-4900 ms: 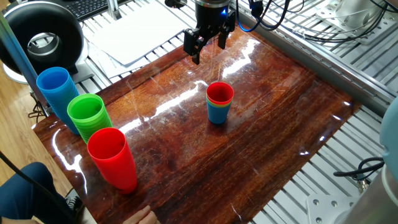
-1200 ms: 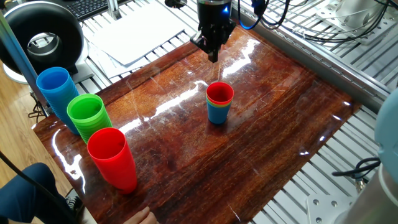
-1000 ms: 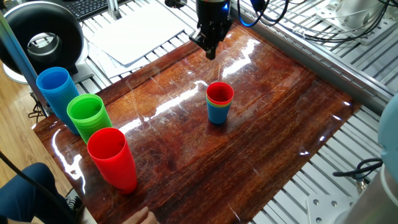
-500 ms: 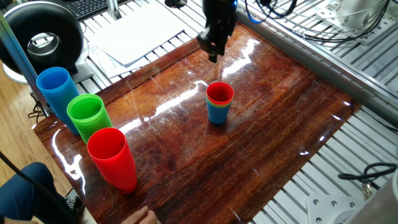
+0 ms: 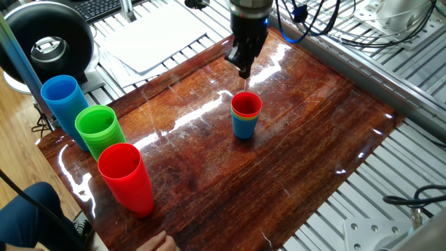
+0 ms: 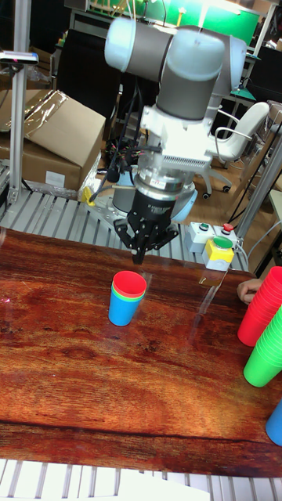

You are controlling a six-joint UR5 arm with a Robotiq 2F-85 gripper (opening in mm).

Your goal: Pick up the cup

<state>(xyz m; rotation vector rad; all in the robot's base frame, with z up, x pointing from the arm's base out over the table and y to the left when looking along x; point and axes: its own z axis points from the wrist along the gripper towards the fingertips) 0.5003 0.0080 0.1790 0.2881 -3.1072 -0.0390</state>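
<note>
Hand (image 5: 244,70) above cup (image 5: 247,104); fingers together; no legible writing.

No text, label, brand, number or sign can be read in either view. The keyboard (image 5: 104,7) at the upper left of the fixed view shows only blurred keys, and the white sheet (image 5: 160,35) beside it looks blank. In the tall fixed view, the cardboard box (image 6: 47,145) at the left carries no legible print, and the yellow button box (image 6: 217,252) right of centre shows coloured buttons but no lettering that can be made out.
</note>
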